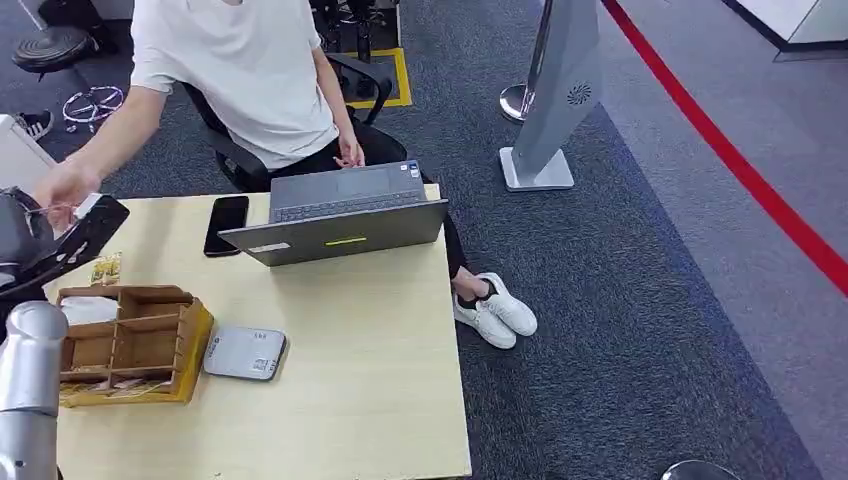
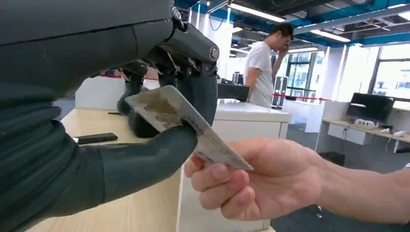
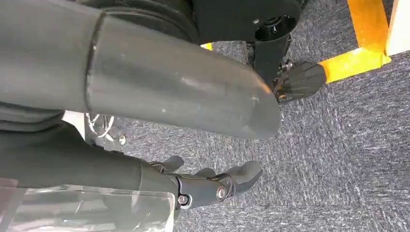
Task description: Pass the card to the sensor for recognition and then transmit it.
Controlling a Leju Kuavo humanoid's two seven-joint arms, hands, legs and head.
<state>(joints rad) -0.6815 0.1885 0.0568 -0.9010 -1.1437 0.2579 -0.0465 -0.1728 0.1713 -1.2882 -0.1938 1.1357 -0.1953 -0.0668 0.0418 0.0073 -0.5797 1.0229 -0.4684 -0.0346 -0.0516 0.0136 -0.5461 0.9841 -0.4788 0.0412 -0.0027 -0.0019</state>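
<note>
The left hand (image 2: 159,111) is raised at the far left edge of the table (image 1: 380,390), on the side where a seated person works. Its thick thumb and dark fingers (image 2: 198,92) pinch one end of the card (image 2: 186,125), which is held tilted. The opposite end of the card is pinched by a person's hand (image 2: 251,181); both hands are on the card at once. In the head view, the same person's hand (image 1: 65,190) meets the left hand (image 1: 60,240) beside the table corner.

The right hand (image 3: 212,183) hangs low over grey carpet. Its fingers (image 3: 244,174) are loosely curled and slightly apart, with nothing between them.

On the table, a flat grey sensor (image 1: 245,352) lies just beside a wooden organiser box (image 1: 135,340) with several compartments. An open grey laptop (image 1: 345,215) stands at the far edge in front of the seated person in a white shirt (image 1: 240,70). A black phone (image 1: 226,224) lies to the left of the laptop, close to it. A grey sign stand (image 1: 555,100) rests on the carpet to the right of the table, near a red barrier belt (image 1: 740,165).
</note>
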